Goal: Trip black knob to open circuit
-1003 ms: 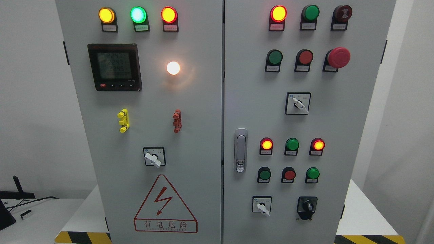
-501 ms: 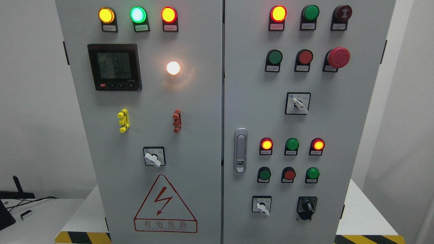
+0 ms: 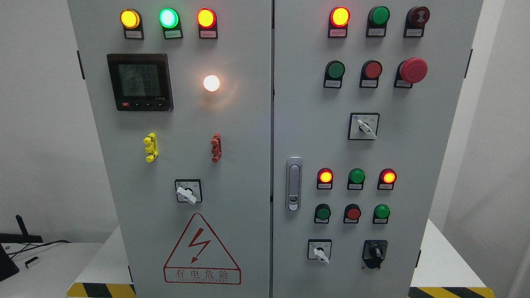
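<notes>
waiting untouched low on the right cabinet door (image 3: 414,165), the black knob (image 3: 375,251) sits beside a white selector switch (image 3: 319,251); neither hand shows, so their state and nearness are unknown.

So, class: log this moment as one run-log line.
hands: none in view | black rotary knob: untouched, lower right of grey cabinet door | step: reach just begun

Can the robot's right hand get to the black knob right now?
Probably yes, though I can't be sure. No hand shows in the picture yet, so I can't judge its reach. The black knob sits low on the right door, with nothing in front of it.
</notes>
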You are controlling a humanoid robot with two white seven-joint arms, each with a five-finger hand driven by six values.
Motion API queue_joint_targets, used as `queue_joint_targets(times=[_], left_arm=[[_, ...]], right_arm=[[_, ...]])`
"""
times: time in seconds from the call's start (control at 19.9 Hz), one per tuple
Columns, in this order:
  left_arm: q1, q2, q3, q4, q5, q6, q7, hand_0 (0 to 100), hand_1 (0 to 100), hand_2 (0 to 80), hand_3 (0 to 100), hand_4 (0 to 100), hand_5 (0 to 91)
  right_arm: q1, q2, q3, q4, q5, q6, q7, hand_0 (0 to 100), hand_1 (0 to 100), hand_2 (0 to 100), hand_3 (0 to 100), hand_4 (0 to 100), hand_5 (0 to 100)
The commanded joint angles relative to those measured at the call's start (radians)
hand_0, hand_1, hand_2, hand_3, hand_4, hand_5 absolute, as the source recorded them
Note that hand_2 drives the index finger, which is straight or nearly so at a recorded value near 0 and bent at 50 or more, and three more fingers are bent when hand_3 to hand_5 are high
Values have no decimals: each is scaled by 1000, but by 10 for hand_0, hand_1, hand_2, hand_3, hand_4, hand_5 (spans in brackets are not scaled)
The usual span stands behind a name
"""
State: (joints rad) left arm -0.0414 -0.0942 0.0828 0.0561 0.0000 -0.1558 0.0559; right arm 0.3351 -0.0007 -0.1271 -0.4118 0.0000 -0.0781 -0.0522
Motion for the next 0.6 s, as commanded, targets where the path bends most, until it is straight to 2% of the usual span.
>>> queue_joint_targets(times=[0.0,0.1,0.2,0.25,0.35,0.45,0.55], left_arm=[[0,1,0,1,-31,-1,-1,120,389,0,0,0,0],[0,1,0,-1,-31,-1,-1,120,389,0,0,0,0],[0,1,0,-1,-31,-1,-1,120,389,0,0,0,0],[0,1,0,-1,-31,-1,-1,120,389,0,0,0,0],[0,1,0,-1,-31,-1,-1,120,389,0,0,0,0],[0,1,0,1,-31,-1,-1,120,389,0,0,0,0],[0,1,0,1,-31,-1,-1,120,389,0,0,0,0]], right_arm=[[133,42,1,-415,14,-115,-1,147,231,0,63,12,0],[156,57,0,-445,14,-213,-3,150,244,0,100,33,0],[182,67,-9,-466,11,-348,-1,154,258,0,148,82,0],[185,70,-11,-469,12,-415,-3,157,263,0,217,166,61],[197,70,-13,-496,11,-524,-3,160,272,24,283,235,135],[211,68,-16,-551,9,-589,-5,167,278,58,383,358,347],[225,67,-23,-613,-14,-643,-5,176,292,93,433,404,437]])
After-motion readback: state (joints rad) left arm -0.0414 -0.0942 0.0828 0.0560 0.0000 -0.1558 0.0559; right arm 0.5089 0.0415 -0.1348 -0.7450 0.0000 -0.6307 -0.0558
